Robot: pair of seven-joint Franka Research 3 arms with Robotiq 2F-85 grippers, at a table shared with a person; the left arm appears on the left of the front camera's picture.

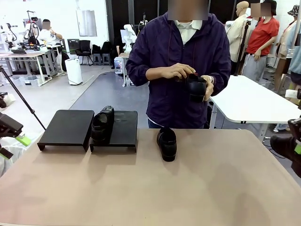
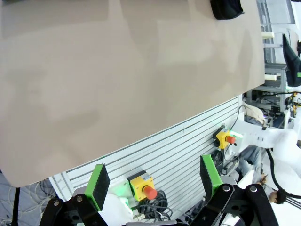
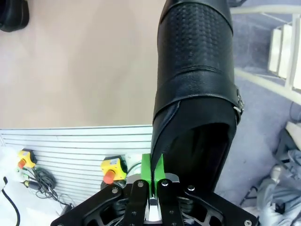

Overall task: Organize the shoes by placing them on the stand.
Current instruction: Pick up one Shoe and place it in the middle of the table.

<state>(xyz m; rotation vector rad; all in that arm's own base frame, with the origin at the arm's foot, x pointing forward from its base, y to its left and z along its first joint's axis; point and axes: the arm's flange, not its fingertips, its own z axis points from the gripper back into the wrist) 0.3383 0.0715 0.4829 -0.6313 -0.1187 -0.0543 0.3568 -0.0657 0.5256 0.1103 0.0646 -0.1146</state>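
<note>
Right claw (image 3: 151,170) pinching rim of shoe (image 3: 197,70); shoe stretches ahead of claw, over worktop (image 3: 84,70) edge. Left claw (image 2: 153,170) spread, empty, worktop ahead. Second shoe (image 1: 102,125) on stand (image 1: 66,126); third shoe (image 1: 167,143) on worktop; person's hands (image 1: 178,71) hold fourth shoe (image 1: 196,87).

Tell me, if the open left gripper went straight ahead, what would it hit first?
Most likely the bare tabletop, short of the shoe at its far corner. The left gripper holds nothing; the slatted panel under the table's edge lies close below that line, so I'm unsure.
</note>
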